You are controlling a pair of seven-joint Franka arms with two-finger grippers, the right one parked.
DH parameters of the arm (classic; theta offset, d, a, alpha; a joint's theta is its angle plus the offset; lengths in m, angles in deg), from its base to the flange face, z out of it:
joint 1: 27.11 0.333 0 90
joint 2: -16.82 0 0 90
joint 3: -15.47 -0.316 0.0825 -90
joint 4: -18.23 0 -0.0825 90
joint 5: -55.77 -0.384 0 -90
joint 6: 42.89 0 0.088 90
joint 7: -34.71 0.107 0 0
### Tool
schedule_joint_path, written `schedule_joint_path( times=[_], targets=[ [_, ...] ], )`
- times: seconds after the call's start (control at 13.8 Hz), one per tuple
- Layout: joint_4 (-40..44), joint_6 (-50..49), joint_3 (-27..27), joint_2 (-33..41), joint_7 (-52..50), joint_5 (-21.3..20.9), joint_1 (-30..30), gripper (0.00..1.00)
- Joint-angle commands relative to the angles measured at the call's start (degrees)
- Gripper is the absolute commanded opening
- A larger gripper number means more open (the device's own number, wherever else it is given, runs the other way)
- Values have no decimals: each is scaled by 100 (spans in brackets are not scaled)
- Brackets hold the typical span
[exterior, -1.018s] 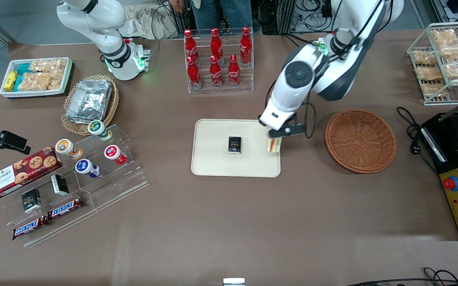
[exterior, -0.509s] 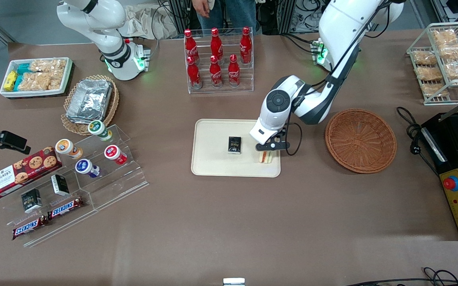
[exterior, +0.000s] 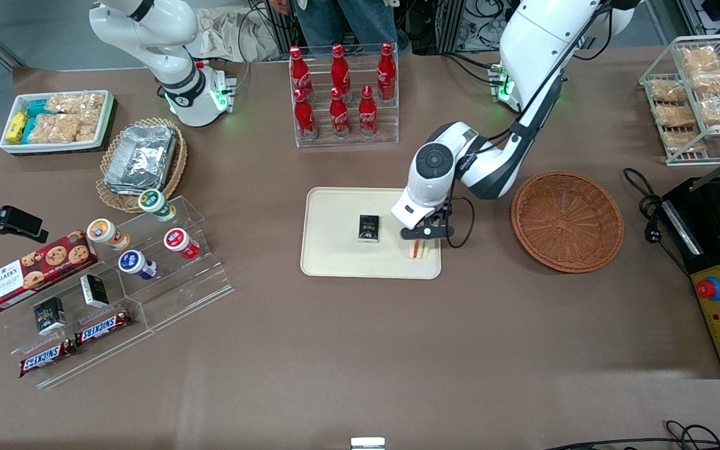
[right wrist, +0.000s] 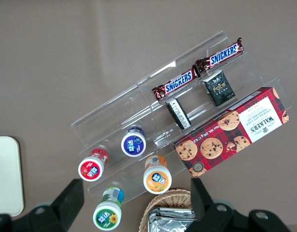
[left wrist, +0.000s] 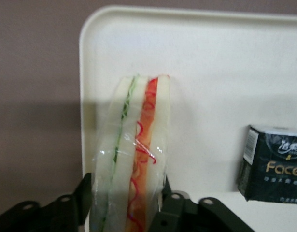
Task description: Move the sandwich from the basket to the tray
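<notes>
- Cream tray (exterior: 335,250), front view: it lies at mid-table, and the left arm's gripper (exterior: 421,240) is low over the tray corner nearest the basket (exterior: 567,221) and nearest the front camera.
- Front view: the sandwich (exterior: 420,250) sits directly under the gripper, within the tray rim, standing on edge with its filling stripe showing.
- Front view: a small black packet (exterior: 369,227) lies on the tray beside the sandwich, apart from it, toward the parked arm's end.
- Front view: the reddish-brown wicker basket holds nothing visible and stands just beside the tray, toward the working arm's end of the table.
- Front view: a rack of red bottles (exterior: 341,94) stands farther from the front camera than the tray.
- Left wrist view: the gripper (left wrist: 126,198) is opening around the sandwich (left wrist: 131,154), one dark finger (left wrist: 83,195) on each side of it.
- Left wrist view: the wedge is upright, wrapped in clear film, with a green layer and a reddish-orange layer between pale bread slices; the tray (left wrist: 211,72) is beneath it, though contact with the tray floor cannot be confirmed.
- Left wrist view: the black packet (left wrist: 271,164) rests on the tray, well clear of the sandwich.
- Right wrist view: acrylic display steps (right wrist: 172,104) carry chocolate bars, small pots and a red biscuit box (right wrist: 233,130); a tray corner (right wrist: 6,176) shows at the frame edge.
</notes>
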Motion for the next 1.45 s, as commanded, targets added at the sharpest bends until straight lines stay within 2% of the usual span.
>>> schedule_joint_path(
  times=[0.0,0.29,0.36,0.51,0.95,1.24,1.38],
  targets=[
    [628,-1208,-35,384,443,-66,128,100],
    [2648,-4467,-26,385,1909,14,505,100],
    [3018,-4858,-26,394,2270,188,715,100],
    [3233,-4967,-35,734,2581,715,1426,100],
    [2979,-4976,-44,1736,2608,603,2307,100],
    [2119,-4757,-113,2554,2617,559,2264,100],
    [2038,-4660,-393,2608,2643,567,1985,100]
  ],
)
